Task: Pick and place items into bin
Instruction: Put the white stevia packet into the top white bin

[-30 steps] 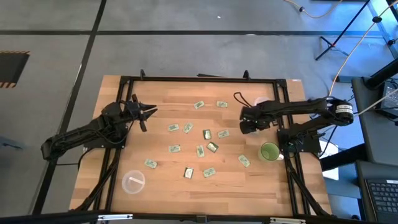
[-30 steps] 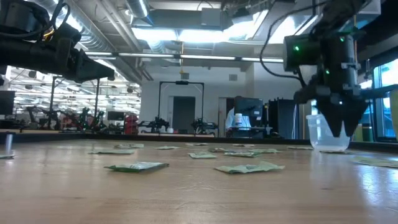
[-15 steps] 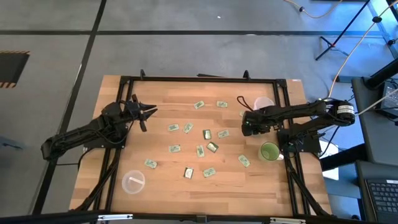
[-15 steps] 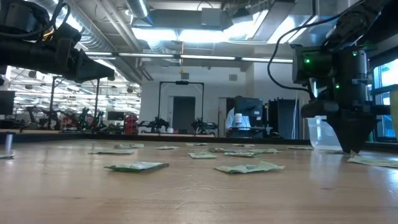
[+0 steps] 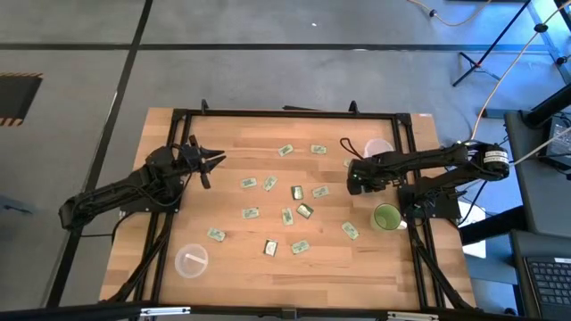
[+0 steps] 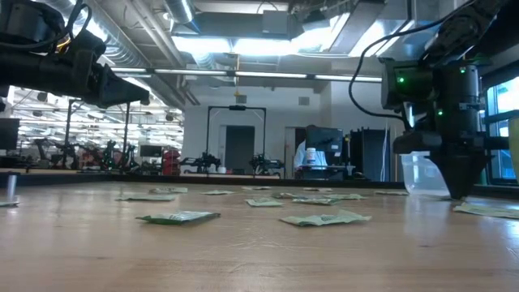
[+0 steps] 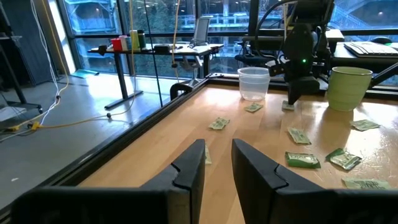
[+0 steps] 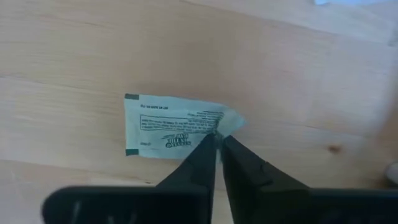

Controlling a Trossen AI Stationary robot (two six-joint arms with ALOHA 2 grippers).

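Observation:
Many small pale green and white packets [image 5: 287, 216] lie flat across the middle of the wooden table [image 5: 241, 285]; they also show in the low view [image 6: 180, 216]. My right gripper [image 5: 354, 175] stands at the right side and points down at the table [image 6: 454, 193]. It is shut on one pale green and white packet [image 8: 174, 127]. My left gripper [image 5: 211, 165] is open and empty, held above the table's left side [image 7: 217, 163]. My right gripper pinches the packet between its two fingers at the middle of one short edge [image 8: 219, 126]. That edge is crumpled up beside the fingertips [image 8: 208, 144]. The fingers come from above, pointing down. The rest of the packet lies flat on the table.
A clear plastic cup [image 5: 379, 147] stands just beyond my right gripper at the far right. A green cup [image 5: 386, 217] stands nearer at the right edge. Another clear cup [image 5: 191, 260] is at the near left. A black frame [image 5: 285, 113] runs along the table's edges.
My right gripper has gone down to the table and a little toward the right edge, then kept still with its tips at the tabletop. My left arm has not moved.

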